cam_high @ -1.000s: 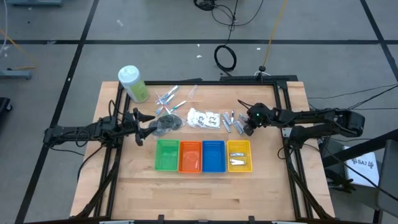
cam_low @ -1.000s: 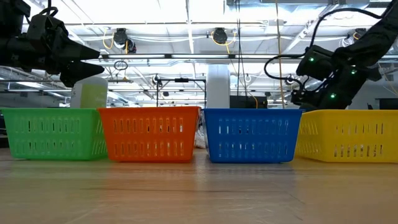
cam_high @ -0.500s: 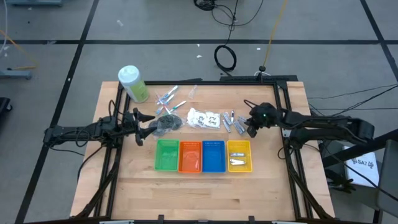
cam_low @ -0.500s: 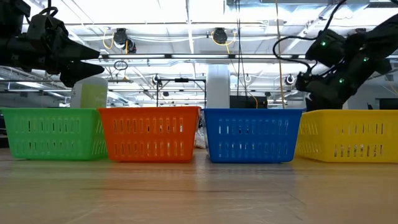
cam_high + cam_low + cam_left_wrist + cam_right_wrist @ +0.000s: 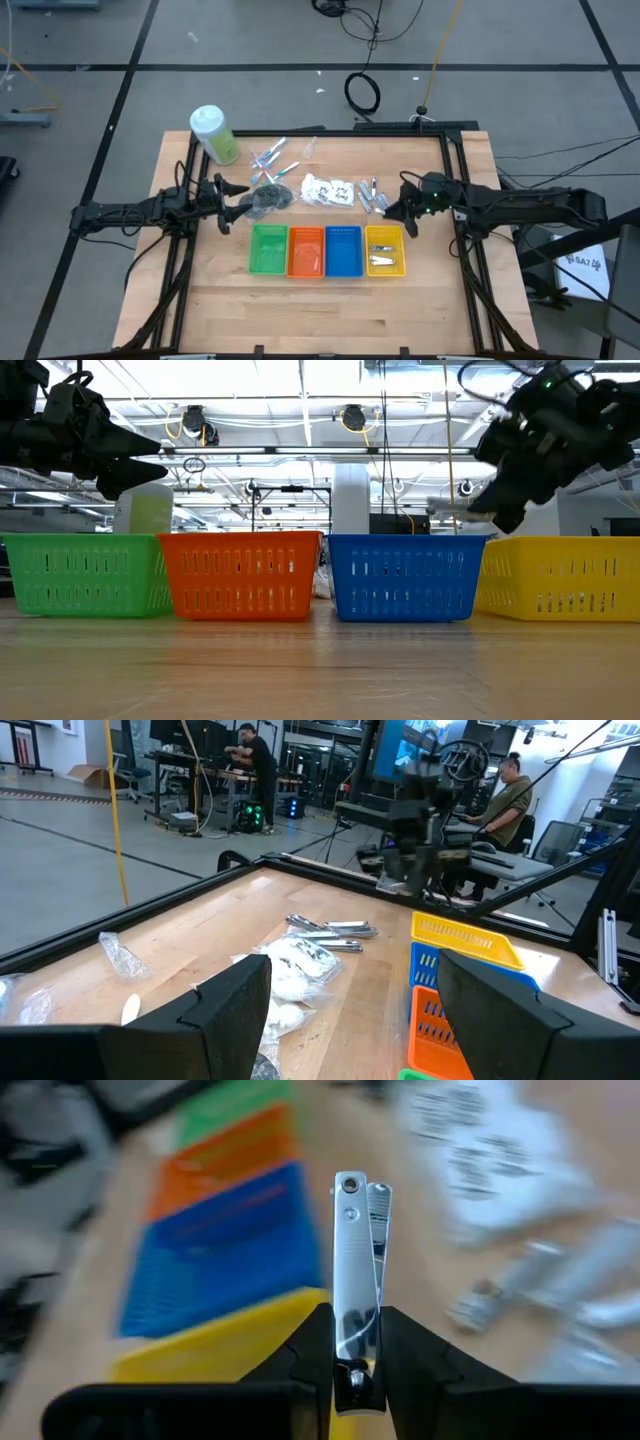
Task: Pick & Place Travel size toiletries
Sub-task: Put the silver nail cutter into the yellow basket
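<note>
Right wrist view shows the short silver-grey metal nail clipper [image 5: 355, 1295] clamped upright between the right pincer [image 5: 355, 1350] fingers, its free end sticking out well past the tips. Just beyond and below the pincer lies the yellow slotted plastic bin [image 5: 385, 250], with the blue one [image 5: 343, 250] beside it; the remaining silver-grey pieces [image 5: 371, 196] rest on the wooden counter [image 5: 320, 310] near the pincer's other side. To finish well, I judge the pincer should centre over the yellow bin, lower inside its rim, then release, so the clipper cannot bounce out. Far across, the left pincer [image 5: 225, 203] waits spread wide near the dark clear pouch [image 5: 268, 197].
</note>
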